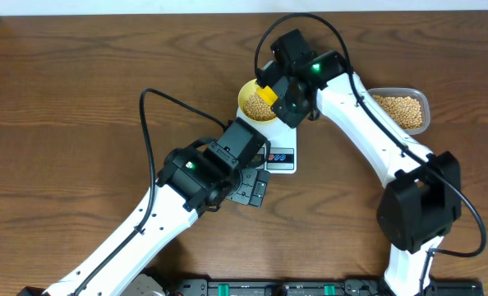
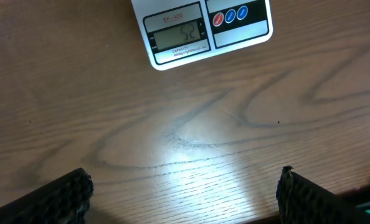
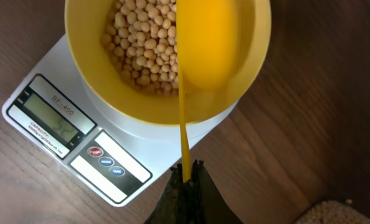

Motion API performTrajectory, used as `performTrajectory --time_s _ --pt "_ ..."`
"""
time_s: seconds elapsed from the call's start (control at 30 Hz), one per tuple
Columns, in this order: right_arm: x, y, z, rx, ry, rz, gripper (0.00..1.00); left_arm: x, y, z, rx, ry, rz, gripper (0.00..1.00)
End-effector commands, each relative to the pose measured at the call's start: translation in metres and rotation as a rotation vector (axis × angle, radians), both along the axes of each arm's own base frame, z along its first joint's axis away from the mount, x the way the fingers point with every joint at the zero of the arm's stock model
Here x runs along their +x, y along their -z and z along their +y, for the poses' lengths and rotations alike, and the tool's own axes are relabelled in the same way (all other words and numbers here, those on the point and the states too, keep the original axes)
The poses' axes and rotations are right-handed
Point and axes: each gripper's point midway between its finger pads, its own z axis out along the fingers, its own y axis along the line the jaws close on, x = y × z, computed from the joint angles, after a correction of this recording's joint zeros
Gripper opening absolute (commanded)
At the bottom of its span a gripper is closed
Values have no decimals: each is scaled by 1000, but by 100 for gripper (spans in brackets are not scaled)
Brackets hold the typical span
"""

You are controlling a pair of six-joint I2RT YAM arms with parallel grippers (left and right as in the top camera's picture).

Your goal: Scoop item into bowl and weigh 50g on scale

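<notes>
Wooden table (image 1: pixel 80 99), clear tub (image 1: pixel 427 111), yellow scoop (image 3: pixel 210 43)

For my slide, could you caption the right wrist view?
Right gripper holds yellow scoop over beans in bowl on scale.

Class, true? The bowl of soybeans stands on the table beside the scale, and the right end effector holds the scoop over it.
No: the bowl of soybeans stands on the scale, as the right wrist view shows. The right end effector holds the scoop over it.
</notes>
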Motion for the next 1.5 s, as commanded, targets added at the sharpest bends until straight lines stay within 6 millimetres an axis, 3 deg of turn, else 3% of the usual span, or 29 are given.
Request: performTrajectory --time_s 0.0,0.47,0.8,1.47 --pt "-4 6 6 -7 -9 12 1 4 -3 1 8 2 -13 96" --pt "-7 8 11 -6 -16 16 1 4 -3 1 8 2 -13 96" --pt "-19 24 10 -24 -22 56 1 4 -3 1 8 2 -13 97" --pt "-24 24 13 29 0 99 1 4 -3 1 8 2 -13 97"
